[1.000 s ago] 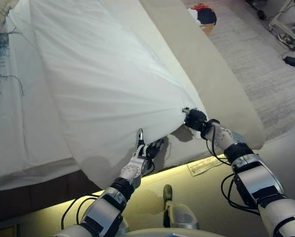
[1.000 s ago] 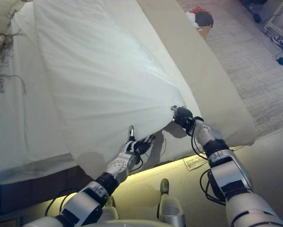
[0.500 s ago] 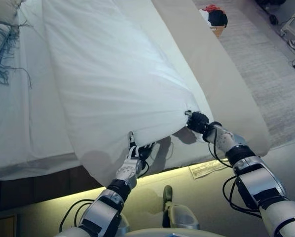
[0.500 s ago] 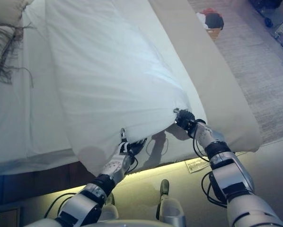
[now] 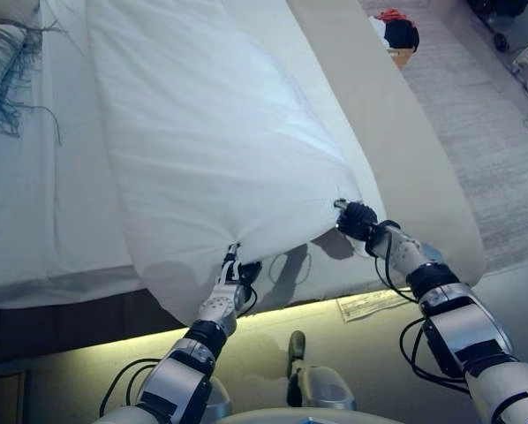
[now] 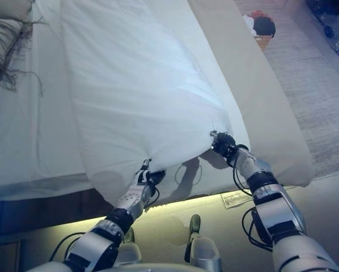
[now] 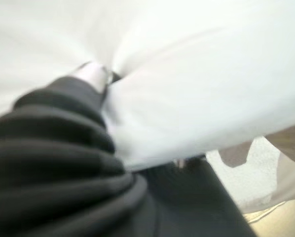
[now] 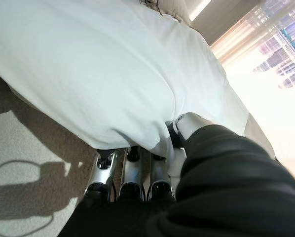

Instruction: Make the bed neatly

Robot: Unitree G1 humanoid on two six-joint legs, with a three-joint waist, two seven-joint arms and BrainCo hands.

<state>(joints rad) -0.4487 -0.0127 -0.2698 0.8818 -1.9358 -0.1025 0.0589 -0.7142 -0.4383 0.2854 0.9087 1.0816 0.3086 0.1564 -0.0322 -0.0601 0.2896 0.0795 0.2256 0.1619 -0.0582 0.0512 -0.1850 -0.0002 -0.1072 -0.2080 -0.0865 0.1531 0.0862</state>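
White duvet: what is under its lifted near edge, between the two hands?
Under the white duvet, held up by the left hand and right hand, a beige sheet shows in shadow. Farther in, the duvet hides what lies beneath.

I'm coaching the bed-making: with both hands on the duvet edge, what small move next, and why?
Probably let go of the duvet with the right hand: both the left hand and right hand pinch its near edge, which hangs lifted and bunched above the mattress.
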